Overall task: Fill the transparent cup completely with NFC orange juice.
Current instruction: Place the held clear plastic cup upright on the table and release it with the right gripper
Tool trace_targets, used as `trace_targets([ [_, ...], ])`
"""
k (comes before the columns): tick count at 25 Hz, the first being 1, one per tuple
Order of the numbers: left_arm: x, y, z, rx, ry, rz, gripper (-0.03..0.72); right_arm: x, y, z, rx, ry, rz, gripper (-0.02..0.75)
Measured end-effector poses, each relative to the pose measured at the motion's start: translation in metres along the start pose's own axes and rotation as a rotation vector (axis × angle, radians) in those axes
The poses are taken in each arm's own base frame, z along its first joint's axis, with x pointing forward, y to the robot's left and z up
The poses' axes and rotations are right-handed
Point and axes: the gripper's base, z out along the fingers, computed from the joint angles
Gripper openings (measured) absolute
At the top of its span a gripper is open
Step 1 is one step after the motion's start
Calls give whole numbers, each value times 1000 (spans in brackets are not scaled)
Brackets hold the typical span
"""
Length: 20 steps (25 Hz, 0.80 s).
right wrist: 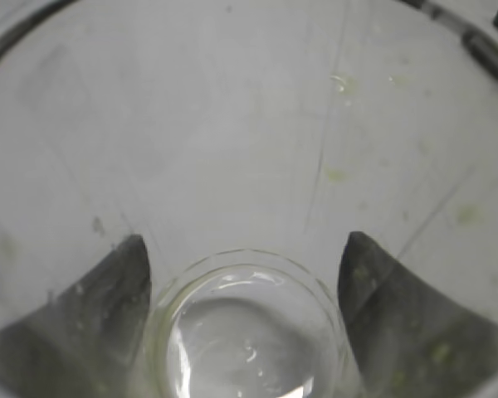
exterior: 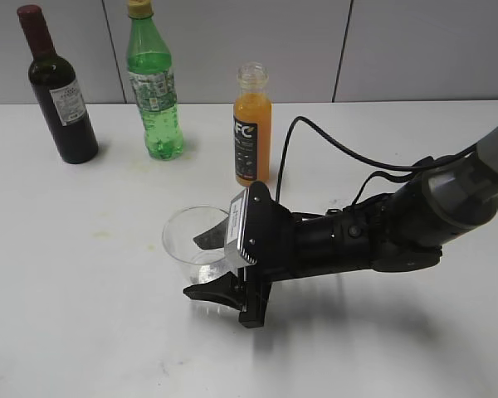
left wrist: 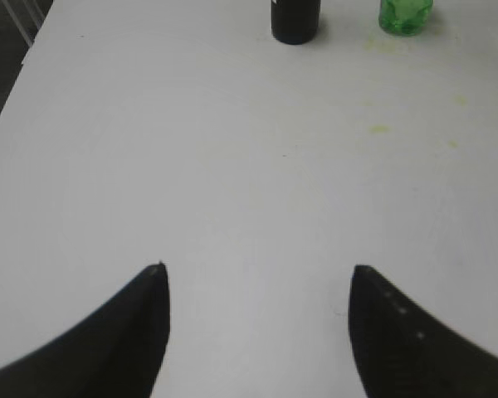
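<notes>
The transparent cup [exterior: 188, 230] stands upright and empty on the white table. My right gripper [exterior: 192, 267] comes in from the right and is open, with one finger on each side of the cup. In the right wrist view the cup's round bottom [right wrist: 249, 332] lies between the two dark fingertips, and my right gripper [right wrist: 245, 249] shows through the clear wall. Whether the fingers touch the cup I cannot tell. The NFC orange juice [exterior: 253, 112] fills an uncapped, black-labelled bottle standing behind the cup. My left gripper [left wrist: 257, 269] is open above bare table.
A dark wine bottle [exterior: 60, 91] with a red cap and a green bottle [exterior: 155, 91] with a yellow cap stand at the back left. Their bases, wine bottle [left wrist: 295, 21] and green bottle [left wrist: 405, 15], show far ahead in the left wrist view. A black cable [exterior: 315, 137] loops behind my right arm.
</notes>
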Motion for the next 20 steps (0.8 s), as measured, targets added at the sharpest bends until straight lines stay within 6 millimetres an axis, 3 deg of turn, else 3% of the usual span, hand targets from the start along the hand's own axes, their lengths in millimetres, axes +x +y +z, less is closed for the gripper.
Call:
trace_targets([
  [11, 0, 0, 0, 0, 0, 0, 521, -10, 1, 8, -17, -26, -33, 529],
  [20, 0, 0, 0, 0, 0, 0, 521, 3, 0, 10, 6, 79, 5, 529],
])
